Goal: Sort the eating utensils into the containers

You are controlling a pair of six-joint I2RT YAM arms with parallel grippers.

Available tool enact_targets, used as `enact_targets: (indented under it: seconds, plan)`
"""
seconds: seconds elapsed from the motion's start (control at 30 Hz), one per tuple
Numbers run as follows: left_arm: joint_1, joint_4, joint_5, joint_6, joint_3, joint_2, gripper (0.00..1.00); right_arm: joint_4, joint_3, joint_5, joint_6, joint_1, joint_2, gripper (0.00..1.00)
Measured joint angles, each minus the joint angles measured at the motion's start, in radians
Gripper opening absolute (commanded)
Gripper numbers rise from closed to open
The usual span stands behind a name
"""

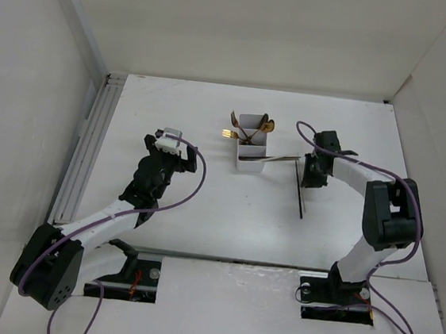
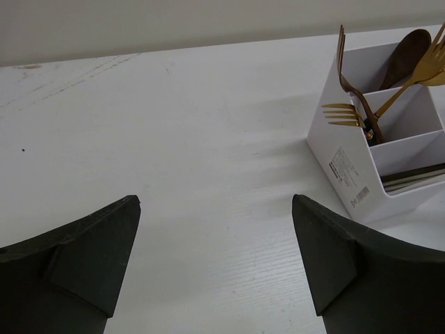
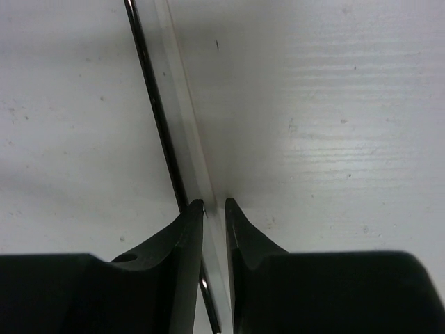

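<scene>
Table (image 1: 201,221): walled at left, back and right; wide bare room between the arms and in front of the box
Box (image 1: 243,166): mid-table, toward the back; forks (image 2: 341,111) and a spoon (image 2: 407,56) stand in the far two compartments, chopsticks (image 2: 414,177) lie in the near one, jutting toward the right arm
Left gripper (image 2: 215,202): released, jaws wide, well left of the box, holding nothing
Right gripper (image 3: 212,205): closing on the chopstick, just right of the box
Chopstick (image 1: 299,191): only utensil seen outside the box; still on the table; step looks like its pickup; next, lift, swing left, align with the near compartment, clear the jutting ends and rim
</scene>
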Motion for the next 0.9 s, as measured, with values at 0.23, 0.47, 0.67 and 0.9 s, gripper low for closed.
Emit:
enact_targets:
  seconds: [0.23, 0.47, 0.67, 0.9]
  plan:
    - [0.000, 0.006, 0.000, 0.000, -0.004, 0.000, 0.89, -0.051, 0.106, 0.076, 0.000, 0.003, 0.081, 0.24]
    - [0.000, 0.006, 0.000, 0.000, -0.004, 0.000, 0.89, -0.071, 0.142, 0.111, -0.007, 0.001, 0.106, 0.00]
    - [0.000, 0.006, 0.000, 0.000, -0.004, 0.000, 0.89, -0.053, 0.096, 0.130, -0.008, -0.021, 0.062, 0.00]
    - [0.000, 0.006, 0.000, 0.000, -0.004, 0.000, 0.89, -0.030, 0.022, 0.263, 0.012, -0.065, -0.212, 0.00]
